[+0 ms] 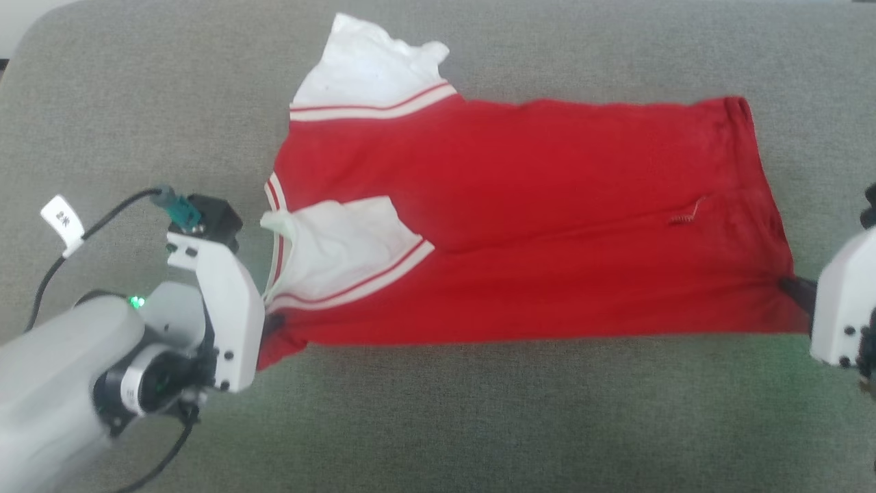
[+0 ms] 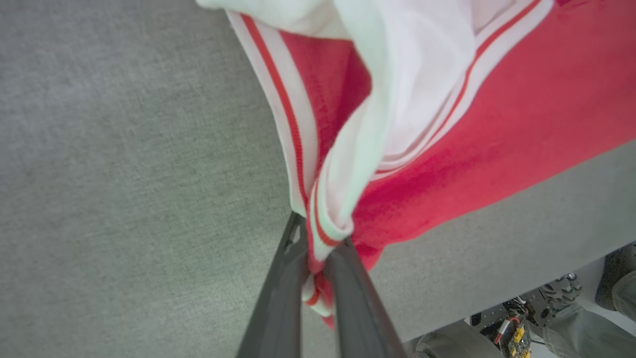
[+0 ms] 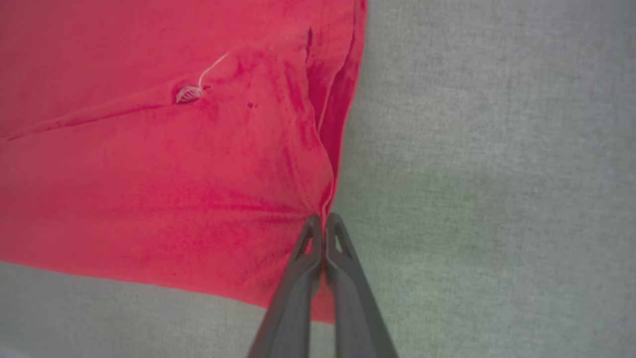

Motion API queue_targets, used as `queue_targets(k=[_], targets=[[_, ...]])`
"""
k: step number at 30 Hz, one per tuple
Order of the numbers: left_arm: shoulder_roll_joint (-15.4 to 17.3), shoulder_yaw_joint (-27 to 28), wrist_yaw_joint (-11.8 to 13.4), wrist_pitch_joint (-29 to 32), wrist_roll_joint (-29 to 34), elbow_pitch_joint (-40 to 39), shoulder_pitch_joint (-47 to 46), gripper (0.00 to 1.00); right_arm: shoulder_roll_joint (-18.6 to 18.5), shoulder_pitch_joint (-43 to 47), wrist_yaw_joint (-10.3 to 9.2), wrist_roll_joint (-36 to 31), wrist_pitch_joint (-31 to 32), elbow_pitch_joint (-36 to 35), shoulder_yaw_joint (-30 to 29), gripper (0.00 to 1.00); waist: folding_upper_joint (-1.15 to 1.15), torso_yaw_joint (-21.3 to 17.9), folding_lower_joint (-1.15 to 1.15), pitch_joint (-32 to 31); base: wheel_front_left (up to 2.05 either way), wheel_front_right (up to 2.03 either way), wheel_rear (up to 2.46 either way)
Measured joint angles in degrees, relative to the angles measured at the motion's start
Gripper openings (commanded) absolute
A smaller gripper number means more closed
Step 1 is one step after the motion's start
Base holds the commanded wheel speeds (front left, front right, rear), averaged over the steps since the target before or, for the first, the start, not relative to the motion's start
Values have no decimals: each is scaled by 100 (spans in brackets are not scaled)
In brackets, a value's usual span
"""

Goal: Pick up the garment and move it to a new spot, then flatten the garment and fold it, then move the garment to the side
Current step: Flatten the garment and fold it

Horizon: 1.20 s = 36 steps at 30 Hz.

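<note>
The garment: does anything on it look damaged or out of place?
Yes. On the garment, near its hem, a loose pale thread curls from a small snag. One white sleeve lies folded over the red body.

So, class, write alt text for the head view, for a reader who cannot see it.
A red garment with white sleeves lies stretched sideways across a grey fabric surface. The left gripper pinches its near corner at the sleeve end, and the right gripper pinches the near corner at the hem end.
</note>
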Motion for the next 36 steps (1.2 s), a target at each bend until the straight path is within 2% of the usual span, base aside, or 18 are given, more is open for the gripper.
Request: queue_targets(k=[5,8,13,15,16,17,18,19,20,21,22,23,24,29,36], targets=[[383,-53,449,14,-2,-821,275,0,25,455,0,131,411,-595,-227,0,0,10,0,-34,0,0,0],[485,-99,609,-71,-67,-1125,512,0,147,784,0,133,530,-805,-431,0,0,17,0,-28,0,0,0],[460,-192,641,-238,-65,-1069,767,0,454,1112,0,94,335,-758,-519,0,0,-9,0,13,0,0,0],[365,-234,528,-256,-63,-907,823,2,493,1145,-1,10,142,-598,-450,0,0,-31,0,28,0,0,0],[294,-248,467,-297,-58,-800,830,6,458,1144,0,-60,41,-495,-394,0,0,-44,0,33,0,0,0],[230,-256,411,-297,-57,-670,832,20,471,1136,0,-88,-79,-368,-364,0,0,-56,0,34,0,0,0],[179,-277,342,-296,-38,-553,832,42,517,1114,0,-89,-199,-231,-359,0,0,-67,0,32,0,0,0],[113,-282,275,-312,-18,-421,832,50,553,1073,-1,-107,-287,-107,-334,0,0,-75,0,24,0,0,0],[40,-275,224,-353,-19,-289,838,73,569,1032,-1,-119,-369,22,-313,0,0,-84,0,17,0,0,0],[-25,-272,164,-363,-29,-174,840,100,600,988,-1,-120,-468,146,-312,27,0,-94,0,7,0,0,0],[-76,-276,109,-361,-40,-70,840,100,609,960,-1,-135,-546,274,-283,36,0,-101,0,-10,0,0,0],[-124,-277,53,-363,-45,13,840,100,601,940,-1,-153,-594,379,-237,58,0,-108,0,-29,0,0,0],[-180,-269,9,-365,-71,68,840,100,611,912,-1,-153,-676,459,-231,100,1,-116,0,-51,0,0,0],[-143,-241,-78,-365,-89,153,817,100,605,849,1,-111,-901,575,-130,100,0,-138,0,-182,0,0,0],[541,-118,155,-205,73,-369,592,100,598,844,-2,76,-1194,105,-257,100,0,-262,0,-365,0,0,0]])
